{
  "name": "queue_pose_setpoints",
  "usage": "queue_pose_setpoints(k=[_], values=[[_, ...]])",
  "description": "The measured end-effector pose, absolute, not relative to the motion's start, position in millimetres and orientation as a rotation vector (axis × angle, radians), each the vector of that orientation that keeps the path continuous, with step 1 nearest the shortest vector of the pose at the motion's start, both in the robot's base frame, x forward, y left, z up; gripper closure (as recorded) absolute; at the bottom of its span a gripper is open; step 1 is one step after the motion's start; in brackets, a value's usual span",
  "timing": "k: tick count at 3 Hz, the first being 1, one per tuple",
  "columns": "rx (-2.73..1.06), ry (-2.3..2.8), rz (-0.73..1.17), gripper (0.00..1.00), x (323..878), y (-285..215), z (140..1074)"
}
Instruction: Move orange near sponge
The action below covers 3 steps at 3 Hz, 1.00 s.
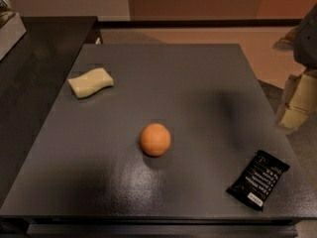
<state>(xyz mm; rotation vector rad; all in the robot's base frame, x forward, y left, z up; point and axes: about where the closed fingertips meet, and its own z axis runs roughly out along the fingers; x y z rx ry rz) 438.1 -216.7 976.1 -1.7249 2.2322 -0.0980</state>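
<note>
The orange (155, 139) is a small round fruit sitting near the middle of the dark grey table (198, 73), slightly toward the front. The sponge (91, 82) is pale yellow, flat, with wavy edges, and lies at the table's back left. The orange and the sponge are well apart. My gripper (296, 105), cream and blocky, hangs at the far right of the view, beyond the table's right edge, away from both things and holding nothing that I can see.
A black rectangular snack wrapper (258, 180) lies at the table's front right corner. A darker counter (34, 68) adjoins the table on the left. Tan floor lies beyond the table's back edge.
</note>
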Motion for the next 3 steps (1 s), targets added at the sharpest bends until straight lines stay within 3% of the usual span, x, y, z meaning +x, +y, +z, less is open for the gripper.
queue_pose_setpoints(k=[3], values=[[-1.768, 2.120, 0.004, 0.00, 434.5, -186.0, 971.9]])
